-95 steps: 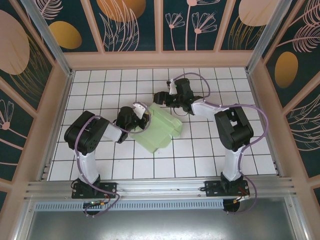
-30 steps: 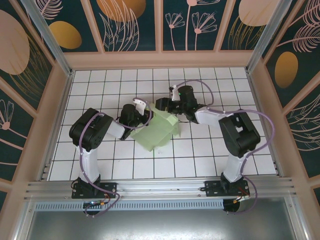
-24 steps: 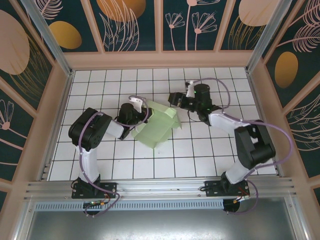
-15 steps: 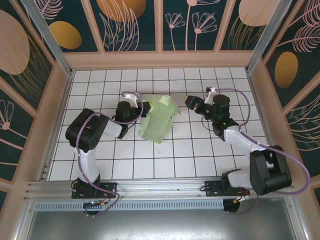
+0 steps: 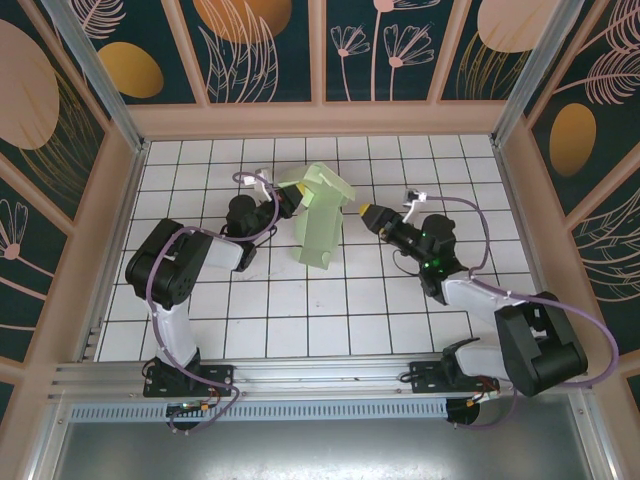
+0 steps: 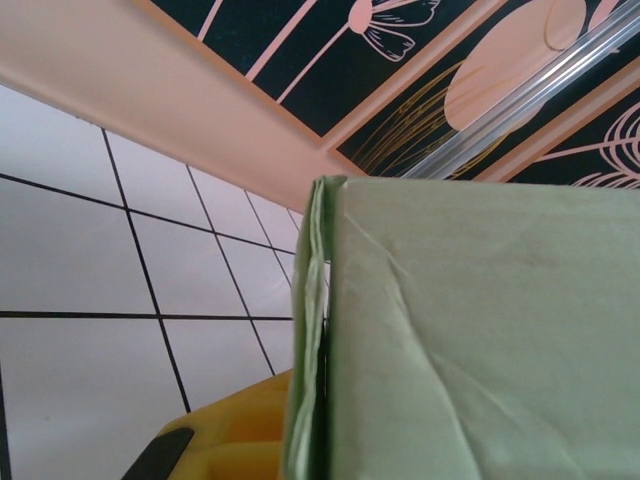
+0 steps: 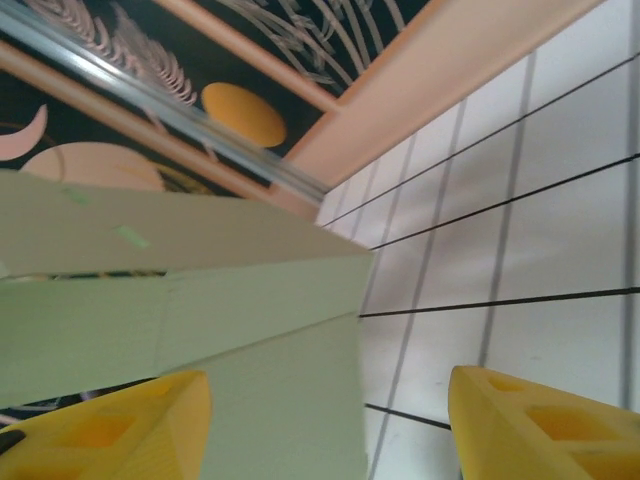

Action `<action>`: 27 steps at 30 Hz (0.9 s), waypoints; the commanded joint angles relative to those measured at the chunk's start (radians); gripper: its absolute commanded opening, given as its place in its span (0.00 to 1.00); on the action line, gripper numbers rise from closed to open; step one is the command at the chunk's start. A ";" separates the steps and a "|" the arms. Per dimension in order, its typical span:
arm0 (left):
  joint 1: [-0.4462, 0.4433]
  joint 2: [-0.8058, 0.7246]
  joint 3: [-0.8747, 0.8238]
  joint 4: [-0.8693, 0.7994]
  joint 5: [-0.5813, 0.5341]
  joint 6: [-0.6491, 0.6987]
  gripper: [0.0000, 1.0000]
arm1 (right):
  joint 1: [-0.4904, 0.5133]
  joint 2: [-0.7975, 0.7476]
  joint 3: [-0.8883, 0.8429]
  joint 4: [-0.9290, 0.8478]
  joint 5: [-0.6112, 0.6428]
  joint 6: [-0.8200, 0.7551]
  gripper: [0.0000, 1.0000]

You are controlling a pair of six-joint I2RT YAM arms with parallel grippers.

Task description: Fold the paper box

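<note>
The paper box (image 5: 318, 218) is pale mint-green creased card, lifted off the tiles and standing tilted near the middle of the floor. My left gripper (image 5: 283, 204) is shut on its left edge. In the left wrist view the card (image 6: 480, 340) hides one jaw, and a yellow finger (image 6: 225, 435) presses its folded edge at my left gripper (image 6: 305, 440). My right gripper (image 5: 366, 214) is open just right of the box, apart from it. In the right wrist view the box (image 7: 200, 300) reaches between the yellow fingers (image 7: 110, 425) of my right gripper (image 7: 325, 430), untouched.
White tiled floor (image 5: 300, 320) with black grid lines is boxed in by a pink frame and patterned walls (image 5: 320, 118). An aluminium rail (image 5: 320, 375) runs along the near edge by the arm bases. Bare tiles lie in front of the box and at both sides.
The right gripper came off the box's back corner, swung out to the right, then came back beside it. The left gripper carried the box toward the back, tipping it more upright.
</note>
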 commanded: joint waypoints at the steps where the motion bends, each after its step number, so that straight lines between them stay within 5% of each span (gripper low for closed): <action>1: 0.006 -0.019 0.028 0.050 0.029 -0.025 0.00 | 0.047 0.051 0.060 0.135 -0.007 0.040 0.64; 10: 0.007 -0.030 0.010 0.056 0.017 -0.003 0.00 | 0.116 0.192 0.165 0.235 -0.028 0.077 0.59; 19: 0.007 -0.032 -0.012 0.065 0.001 0.014 0.00 | 0.119 0.173 0.162 0.208 0.000 0.072 0.55; 27: 0.006 -0.065 -0.006 -0.010 -0.013 0.116 0.00 | 0.120 0.208 0.189 0.155 -0.012 0.104 0.14</action>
